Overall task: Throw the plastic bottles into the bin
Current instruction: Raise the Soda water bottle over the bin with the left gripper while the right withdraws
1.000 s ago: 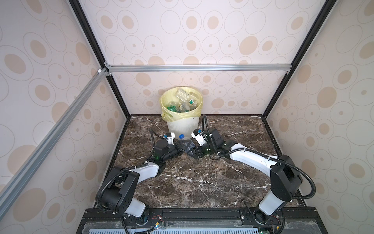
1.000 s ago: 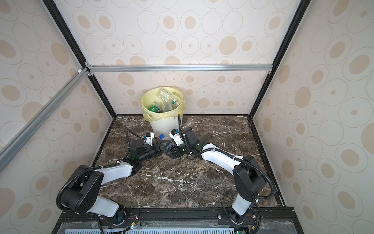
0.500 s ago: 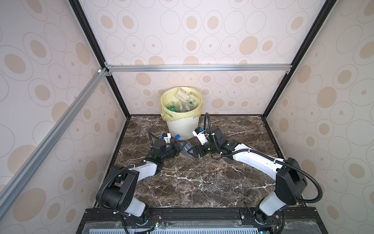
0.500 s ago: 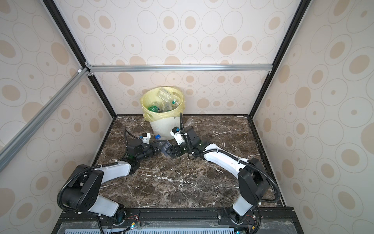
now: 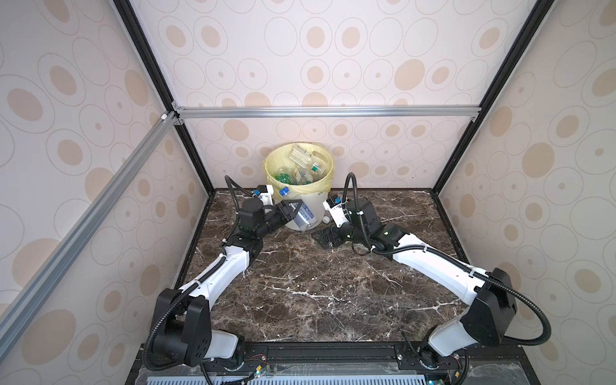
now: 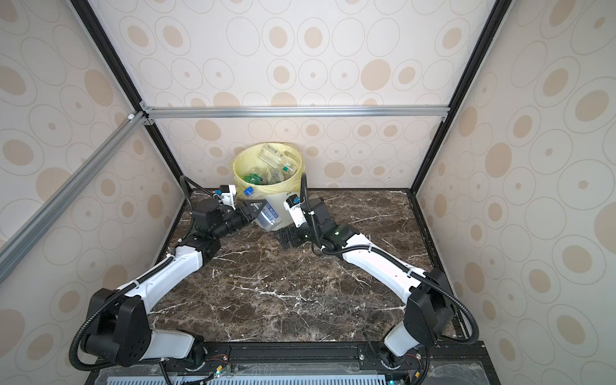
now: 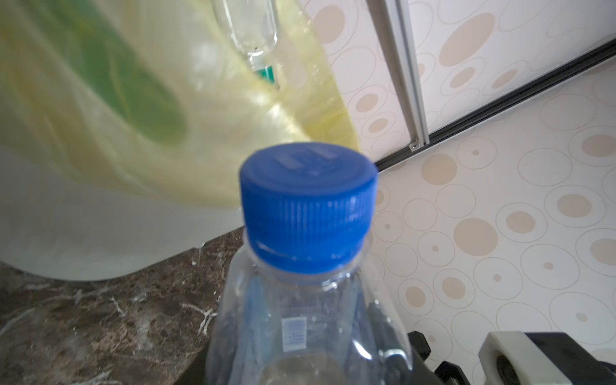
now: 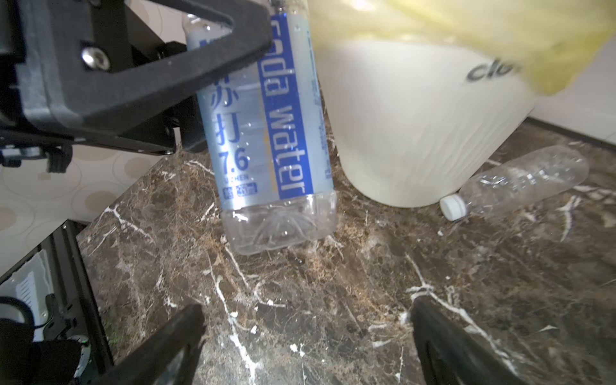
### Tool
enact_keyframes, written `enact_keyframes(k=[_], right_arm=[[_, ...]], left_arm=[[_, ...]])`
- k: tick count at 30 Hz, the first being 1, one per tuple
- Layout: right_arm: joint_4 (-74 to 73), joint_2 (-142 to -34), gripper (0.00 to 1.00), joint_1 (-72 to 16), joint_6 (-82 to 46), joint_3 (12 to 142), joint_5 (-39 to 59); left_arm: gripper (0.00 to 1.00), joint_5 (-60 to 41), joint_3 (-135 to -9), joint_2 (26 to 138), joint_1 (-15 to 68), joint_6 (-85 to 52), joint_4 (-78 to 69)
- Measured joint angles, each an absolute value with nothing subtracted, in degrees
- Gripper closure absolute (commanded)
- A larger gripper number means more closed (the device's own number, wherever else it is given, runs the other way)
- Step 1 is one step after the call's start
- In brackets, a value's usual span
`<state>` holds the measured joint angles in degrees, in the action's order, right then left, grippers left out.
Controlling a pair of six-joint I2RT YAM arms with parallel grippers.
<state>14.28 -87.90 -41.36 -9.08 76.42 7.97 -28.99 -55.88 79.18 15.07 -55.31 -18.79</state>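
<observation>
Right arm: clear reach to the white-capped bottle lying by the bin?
Probably yes: the right gripper is open and empty, bare table lies between it and the white-capped bottle; the bin crowds one side.

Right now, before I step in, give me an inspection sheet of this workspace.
Surface: dark brown white-veined marble tabletop, no spills seen.
Job's things: cream-white ribbed plastic bin with yellow bag, holding clear and green bottles; clear blue-labelled plastic bottle held tilted outside it, blue cap up; clear white-capped plastic bottle lying at the bin's base.
Clutter: nothing seen.
Grippers: left gripper shut on the blue-labelled bottle; right gripper open, empty, low over the tabletop.
Cables: black corrugated cables loop along both arms, clear of the bottles.
Surroundings: beige circle-patterned walls, aluminium bars.
</observation>
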Motion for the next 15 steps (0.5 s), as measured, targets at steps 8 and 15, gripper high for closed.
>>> enact_keyframes(k=[8,15], right_arm=[[14.63,-87.42,0.00,-41.36,-8.08,83.90,2.31],[14.13,-87.42,0.00,-41.36,-7.35,89.06,-1.80]], left_arm=[[0.47,-28.36,-70.67,82.59,14.72,-54.63,-14.00],[0.47,-25.98,-81.32,85.93,14.50,-56.51,-14.04]])
